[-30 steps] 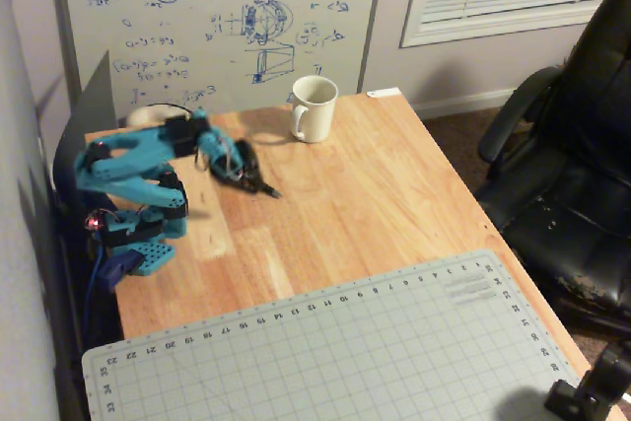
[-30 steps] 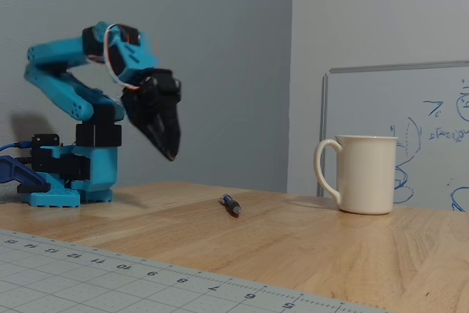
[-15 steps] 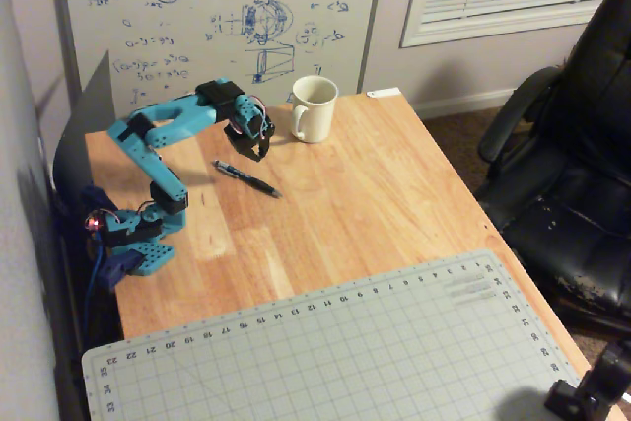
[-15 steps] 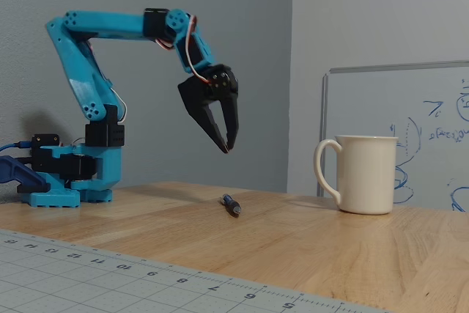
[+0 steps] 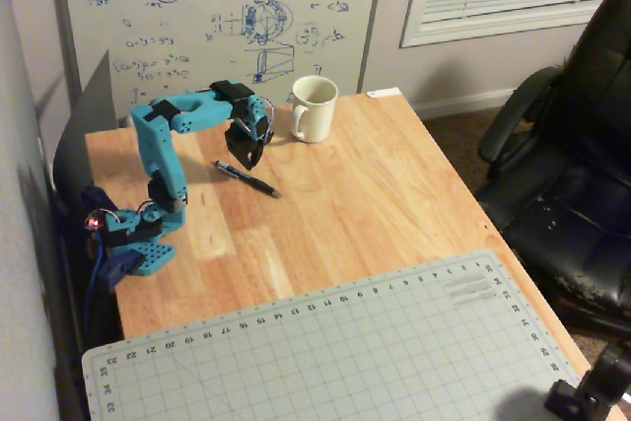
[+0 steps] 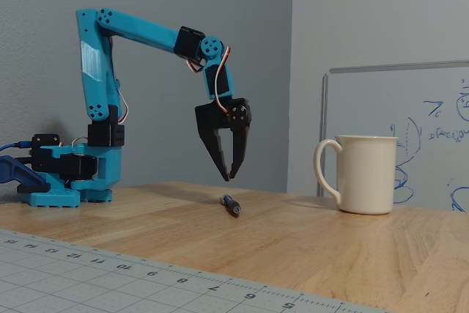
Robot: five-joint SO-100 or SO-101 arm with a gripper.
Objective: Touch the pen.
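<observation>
The pen (image 5: 247, 179) is thin and dark and lies flat on the wooden table (image 5: 375, 194), a little left of the middle. In the fixed view it (image 6: 231, 205) shows end-on. My gripper (image 5: 246, 157) has black fingers on a blue arm and points down. In the fixed view it (image 6: 229, 177) hangs a short way above the pen, apart from it. Its fingertips meet and it holds nothing.
A white mug (image 5: 314, 107) stands behind and to the right of the gripper, and also shows in the fixed view (image 6: 364, 174). A grey cutting mat (image 5: 325, 352) covers the table's front. A black office chair (image 5: 572, 165) stands at the right. The arm's base (image 5: 138, 244) is at the table's left edge.
</observation>
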